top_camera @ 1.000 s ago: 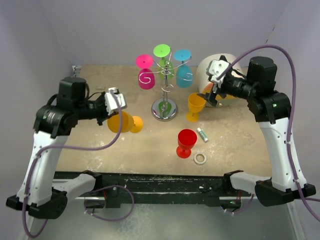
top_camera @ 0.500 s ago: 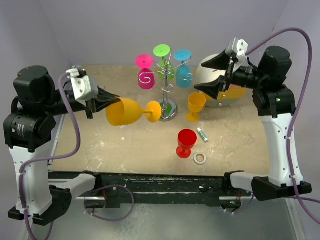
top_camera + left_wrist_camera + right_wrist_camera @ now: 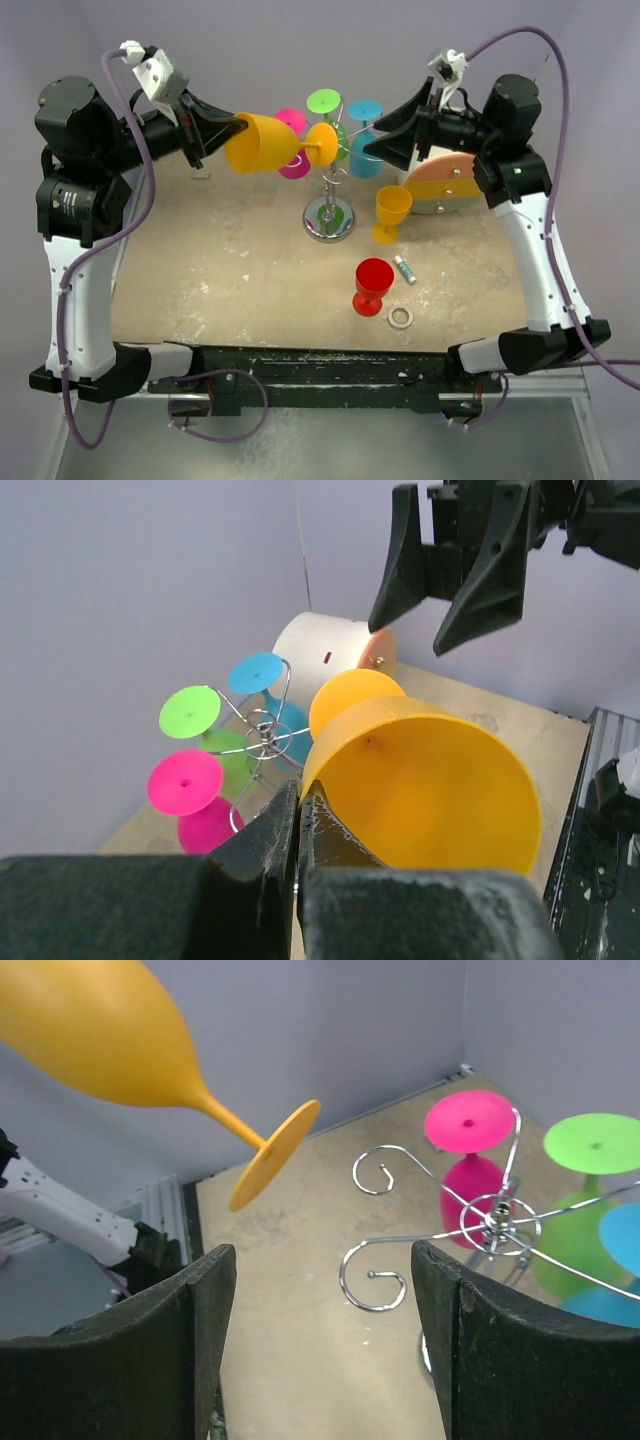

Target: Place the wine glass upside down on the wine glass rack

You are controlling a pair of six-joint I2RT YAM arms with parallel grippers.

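The orange wine glass (image 3: 262,144) lies on its side in the air, its long axis nearly level, with the open mouth toward the left arm and the round foot pointing at the curled top of the wine glass rack (image 3: 329,218), just beside it. It is opaque with a slim stem, and the left gripper (image 3: 232,127) pinches its rim while the right gripper (image 3: 372,140) stands spread and empty across the rack. The left wrist view looks into the bowl, while the right wrist view shows the stem and foot above two bare spiral hooks (image 3: 375,1278).

plain pale lavender walls (image 3: 200,50) enclose a scuffed tan tabletop (image 3: 220,280) on three sides under soft, even light.
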